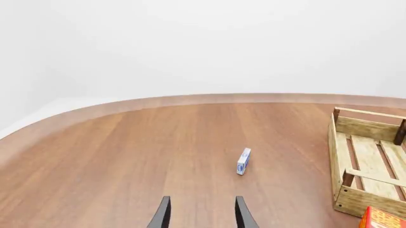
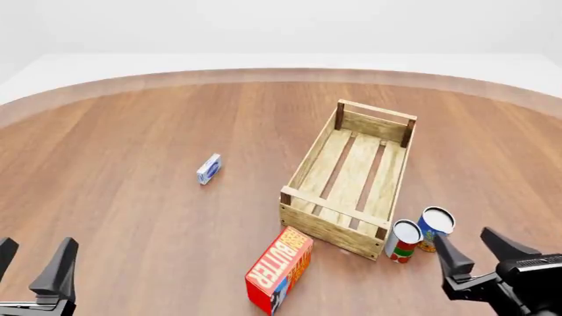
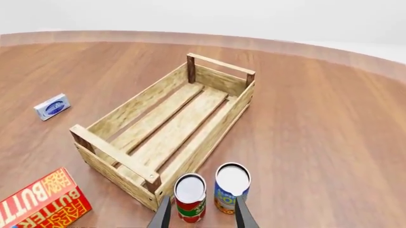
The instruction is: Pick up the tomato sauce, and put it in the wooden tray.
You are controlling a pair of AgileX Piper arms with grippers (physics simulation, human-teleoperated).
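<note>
Glossy wood-grain table (image 2: 131,164); slatted wooden tray (image 2: 351,178); cylindrical tomato sauce (image 2: 404,241) upright beside it; both pincers spread wide.

Two cans stand on the table (image 2: 131,131): one tomato sauce (image 2: 403,241), one blue can (image 2: 433,228). One tray (image 2: 351,178), one butter box (image 2: 279,270), one small blue-white box (image 2: 209,169). Two grippers: left (image 2: 33,265), right (image 2: 478,251).

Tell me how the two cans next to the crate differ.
The tomato sauce has a red and green label; the blue-labelled can is mostly blue. The tomato sauce looks slightly smaller and narrower than the blue-labelled can. The tomato sauce stands right by the wooden tray corner; the blue-labelled can sits on its far side from the tray. Both stand upright with silver-white tops, side by side.
</note>
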